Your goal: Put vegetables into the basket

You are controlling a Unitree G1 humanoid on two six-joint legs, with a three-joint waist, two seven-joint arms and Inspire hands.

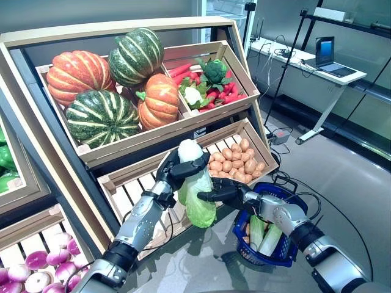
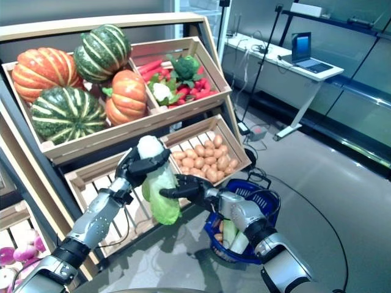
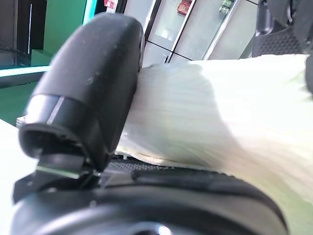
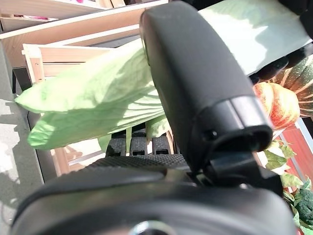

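Observation:
A napa cabbage (image 1: 198, 196) with a white stem and pale green leaves hangs in front of the stand's lower crate, between both hands. My left hand (image 1: 173, 172) is curled round its white stem end; the left wrist view shows the thumb (image 3: 88, 83) pressed on the white stem (image 3: 220, 112). My right hand (image 1: 223, 191) grips the leafy part from the right; in its wrist view the thumb (image 4: 195, 73) lies over the green leaves (image 4: 93, 98). The blue basket (image 1: 293, 255) stands on the floor under my right forearm. It holds pale green and white vegetables (image 1: 264, 235).
The wooden stand (image 1: 122, 152) with its tilted crates rises right behind the hands. A crate of potatoes (image 1: 235, 162) sits just left of the basket. A white desk (image 1: 317, 67) with a laptop stands at the back right, beyond open grey floor (image 1: 342, 183).

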